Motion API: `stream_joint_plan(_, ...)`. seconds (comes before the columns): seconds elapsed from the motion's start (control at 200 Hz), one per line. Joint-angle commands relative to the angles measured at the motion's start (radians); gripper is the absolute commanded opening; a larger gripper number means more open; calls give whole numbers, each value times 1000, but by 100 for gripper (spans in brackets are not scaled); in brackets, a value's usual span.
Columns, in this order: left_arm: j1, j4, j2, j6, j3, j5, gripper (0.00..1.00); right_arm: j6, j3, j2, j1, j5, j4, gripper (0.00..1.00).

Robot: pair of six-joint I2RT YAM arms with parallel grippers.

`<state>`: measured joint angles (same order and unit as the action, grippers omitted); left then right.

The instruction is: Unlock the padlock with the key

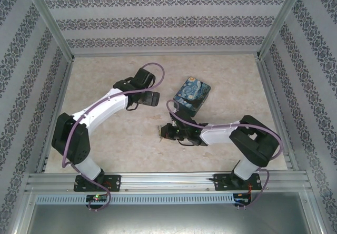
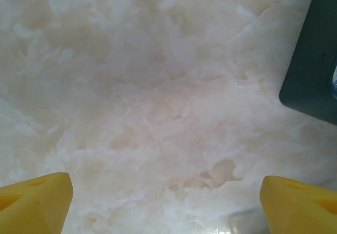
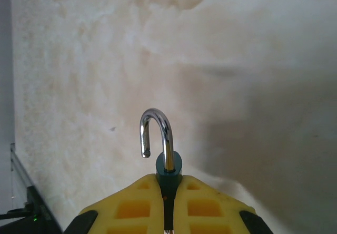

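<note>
My right tool (image 3: 168,194) is clamped on the one padlock (image 3: 169,166) near the middle of the bench (image 1: 131,149), teal body between the fingers (image 3: 131,207) (shackle open beyond them). My left tool (image 2: 166,200) gapes wide, empty, beside the one starry box (image 1: 192,94).

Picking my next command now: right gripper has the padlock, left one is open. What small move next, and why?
Probably lower the right gripper and set the padlock on the table: its shackle hangs with one end free of the body, so it looks unlocked. The left gripper is open, holding nothing.
</note>
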<state>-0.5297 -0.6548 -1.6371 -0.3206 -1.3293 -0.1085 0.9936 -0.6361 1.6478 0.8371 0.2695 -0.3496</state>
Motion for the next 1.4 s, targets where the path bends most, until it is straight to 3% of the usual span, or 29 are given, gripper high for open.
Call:
stream_joint_plan(0.0, 9, 31, 43, -34, 35, -8, 92, -1, 18, 12, -37, 9, -39, 15)
stream_joint_plan(0.125, 12, 33, 59, -39, 58, -14, 92, -14, 53, -44, -71, 25, -23, 37)
stream_joint_plan(0.44, 29, 1, 121, -54, 71, -64, 94, -72, 127, -372, -181, 70, 124, 71)
stream_joint_plan(0.465, 32, -2, 128, -54, 71, -71, 95, -78, 127, -402, -193, 77, 140, 79)
stream_joint_plan(0.575, 41, -5, 163, -56, 88, -126, 95, -121, 105, -521, -263, 97, 232, 83)
stream_joint_plan(0.595, 44, -4, 171, -55, 93, -137, 95, -131, 98, -540, -277, 97, 254, 94)
stream_joint_plan(0.615, 46, -3, 179, -55, 99, -149, 96, -141, 91, -559, -293, 92, 277, 97)
stream_joint_plan(0.784, 64, 52, 270, -49, 182, -272, 97, -234, 49, -692, -454, 39, 422, 98)
stream_joint_plan(1.009, 92, 326, 442, 39, 430, -395, 100, -339, 33, -782, -670, -61, 472, 98)
stream_joint_plan(1.189, 130, 454, 508, 138, 535, -442, 99, -452, 28, -803, -705, -304, 450, 98)
stream_joint_plan(1.399, 267, 655, 567, 149, 668, -375, 99, -629, 55, -716, -712, -627, 353, 98)
